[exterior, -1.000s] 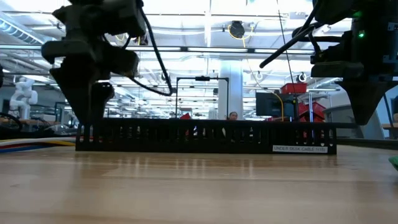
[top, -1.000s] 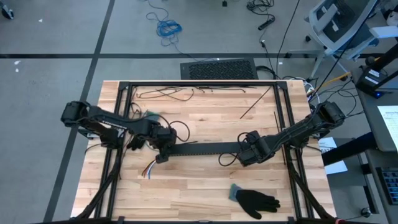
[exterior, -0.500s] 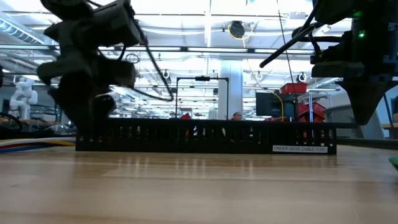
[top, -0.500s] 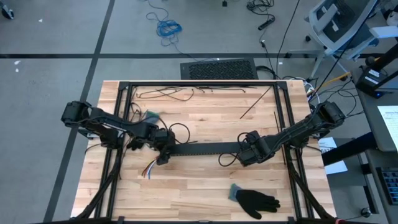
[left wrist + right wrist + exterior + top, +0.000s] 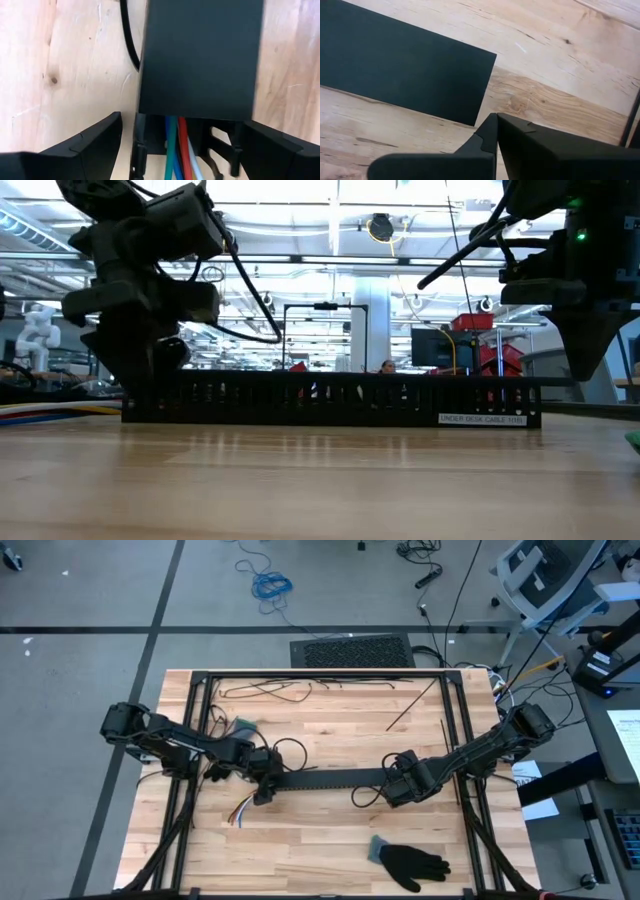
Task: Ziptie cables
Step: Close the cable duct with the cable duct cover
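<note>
A black slotted strip (image 5: 330,780) lies across the middle of the wooden table (image 5: 330,835), long and low in the low view (image 5: 330,400). The cables (image 5: 238,811), thin coloured wires, stick out of its left end and run inside its open channel (image 5: 177,145). My left gripper (image 5: 262,790) is open and points steeply down over that end, one finger (image 5: 80,147) on each side of the strip; I see no touch. My right gripper (image 5: 392,790) is shut, its tips (image 5: 495,125) just off the strip's right end (image 5: 470,100). My right gripper's shut fingertips (image 5: 490,131) stand beside the near corner of the strip's right end (image 5: 476,120), pointing steeply down. Whether they touch the strip or the table I cannot tell.
A black glove (image 5: 410,861) lies near the table's front edge, right of centre. Thin black strands (image 5: 270,690) lie at the far side, and one loops beside the left gripper (image 5: 292,748). Black frame rails (image 5: 310,674) border the table at the far, left and right sides.
My left gripper has come down toward the strip's left end and tipped a little, so its fingers now reach lower beside the strip. The strip, the cables and my right gripper have stayed put.
</note>
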`<action>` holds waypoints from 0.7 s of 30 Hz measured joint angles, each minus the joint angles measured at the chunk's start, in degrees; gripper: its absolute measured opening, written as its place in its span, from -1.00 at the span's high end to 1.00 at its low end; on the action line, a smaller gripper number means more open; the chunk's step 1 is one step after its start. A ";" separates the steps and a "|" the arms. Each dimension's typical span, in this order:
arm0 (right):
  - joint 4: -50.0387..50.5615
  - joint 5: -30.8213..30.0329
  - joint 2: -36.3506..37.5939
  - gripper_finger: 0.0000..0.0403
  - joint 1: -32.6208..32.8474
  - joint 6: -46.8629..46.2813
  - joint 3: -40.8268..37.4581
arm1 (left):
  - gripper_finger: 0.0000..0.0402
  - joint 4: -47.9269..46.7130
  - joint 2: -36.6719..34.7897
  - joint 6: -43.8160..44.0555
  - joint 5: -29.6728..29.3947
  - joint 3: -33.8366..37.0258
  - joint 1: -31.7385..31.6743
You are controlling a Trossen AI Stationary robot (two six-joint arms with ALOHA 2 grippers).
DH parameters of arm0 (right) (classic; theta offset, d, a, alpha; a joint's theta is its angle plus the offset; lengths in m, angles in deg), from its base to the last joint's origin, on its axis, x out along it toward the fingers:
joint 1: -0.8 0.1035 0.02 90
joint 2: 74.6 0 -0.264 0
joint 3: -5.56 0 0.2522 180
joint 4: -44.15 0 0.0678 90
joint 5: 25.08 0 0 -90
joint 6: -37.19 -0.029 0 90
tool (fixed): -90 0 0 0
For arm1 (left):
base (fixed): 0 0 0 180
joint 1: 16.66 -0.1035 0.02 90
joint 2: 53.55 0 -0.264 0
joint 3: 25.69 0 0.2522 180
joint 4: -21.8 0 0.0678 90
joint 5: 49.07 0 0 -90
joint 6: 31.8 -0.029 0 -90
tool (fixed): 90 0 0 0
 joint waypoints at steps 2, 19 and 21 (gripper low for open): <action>0.01 -0.01 0.00 1.00 -0.04 0.00 0.00 | -0.72 0.06 0.56 -0.02 -0.22 0.00 0.02; 0.01 0.01 0.00 1.00 -0.07 -1.29 0.00 | -0.43 0.99 2.19 -1.04 -2.85 -0.09 0.04; -0.01 0.01 0.00 1.00 -0.07 -1.29 0.00 | -0.39 0.97 2.19 -1.07 -2.84 -0.07 0.04</action>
